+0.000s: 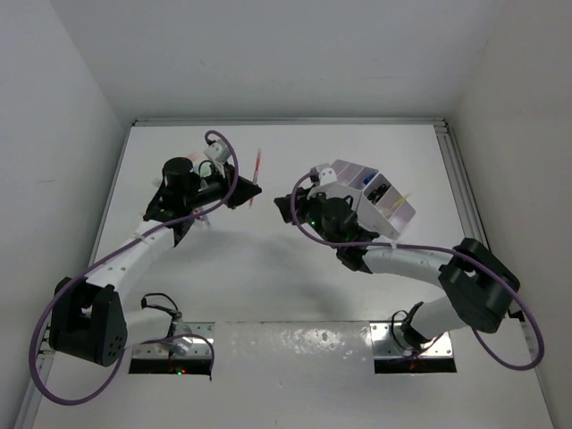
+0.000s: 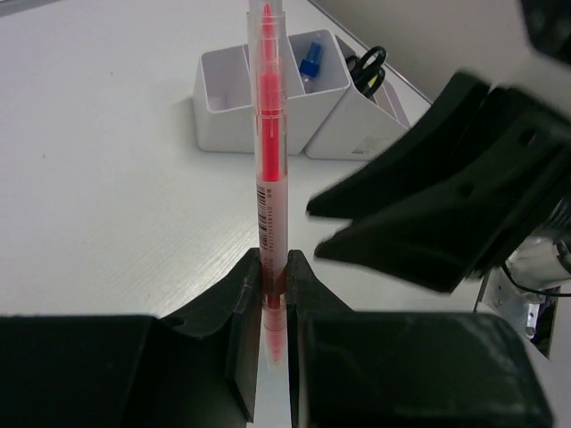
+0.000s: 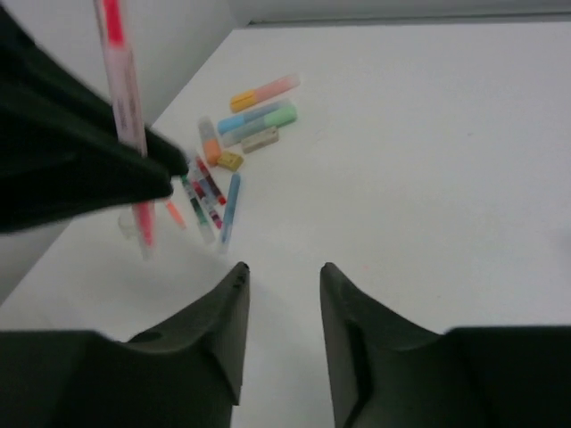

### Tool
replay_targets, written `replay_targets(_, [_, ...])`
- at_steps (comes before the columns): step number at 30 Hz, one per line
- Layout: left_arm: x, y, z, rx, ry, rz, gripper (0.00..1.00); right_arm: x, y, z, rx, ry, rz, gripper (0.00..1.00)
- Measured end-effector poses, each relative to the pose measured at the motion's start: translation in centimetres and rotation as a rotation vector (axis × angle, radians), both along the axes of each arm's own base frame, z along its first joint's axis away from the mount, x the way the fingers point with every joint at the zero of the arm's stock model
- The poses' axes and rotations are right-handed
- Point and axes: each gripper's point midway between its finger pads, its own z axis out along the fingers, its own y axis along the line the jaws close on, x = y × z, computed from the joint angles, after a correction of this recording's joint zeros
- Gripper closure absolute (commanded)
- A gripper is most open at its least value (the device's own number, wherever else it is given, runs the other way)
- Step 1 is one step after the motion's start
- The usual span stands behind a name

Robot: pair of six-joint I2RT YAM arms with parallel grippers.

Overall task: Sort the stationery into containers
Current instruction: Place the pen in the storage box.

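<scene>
My left gripper (image 2: 272, 259) is shut on a thin red pen (image 2: 270, 152) and holds it above the table, pointing toward the white organiser (image 2: 223, 111). A blue-capped piece (image 2: 310, 61) and black-handled scissors (image 2: 368, 71) stand in the organiser's compartments. From above, the pen (image 1: 257, 172) sticks out of the left gripper (image 1: 244, 193), left of the organiser (image 1: 347, 170). My right gripper (image 3: 281, 272) is open and empty, facing the left gripper (image 3: 80, 169) and pen (image 3: 120, 98). Several pastel highlighters (image 3: 259, 111) and thin pens (image 3: 210, 192) lie on the table beyond.
The right gripper (image 1: 286, 207) sits just left of the organiser, close to the left gripper, and looms at the right of the left wrist view (image 2: 428, 223). White walls enclose the table. In the top view the left arm hides part of the loose stationery.
</scene>
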Motion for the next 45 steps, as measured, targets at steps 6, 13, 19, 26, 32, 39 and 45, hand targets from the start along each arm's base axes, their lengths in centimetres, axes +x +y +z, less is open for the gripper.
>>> replay_targets(6, [-0.7, 0.1, -1.1, 0.035, 0.004, -0.011, 1.00, 2.5, -3.1, 6.8, 0.018, -0.110, -0.048, 0.44])
replay_targets(13, [-1.3, -0.2, -1.9, 0.060, 0.012, -0.030, 1.00, 2.9, -0.7, 13.9, 0.086, -0.218, 0.054, 0.36])
replay_targets(19, [-1.4, -0.3, -1.7, 0.061, 0.001, -0.034, 1.00, 4.2, 1.6, 11.2, 0.076, -0.138, 0.091, 0.36])
replay_targets(26, [-1.5, -0.4, -1.7, 0.063, 0.002, -0.036, 1.00, 4.6, 3.6, 8.0, 0.081, -0.031, 0.138, 0.75])
replay_targets(32, [-1.5, -0.4, -1.7, 0.066, -0.003, -0.029, 1.00, 3.6, 4.9, 8.9, 0.135, -0.026, 0.182, 1.00])
replay_targets(39, [-1.4, -0.4, -1.5, 0.061, -0.005, -0.025, 0.00, 4.4, 2.9, 8.2, 0.156, -0.012, 0.138, 1.00])
replay_targets(45, [-1.2, 0.4, -2.1, 0.090, 0.013, 0.012, 0.00, 6.3, -9.7, 7.8, 0.057, -0.031, -0.227, 1.00])
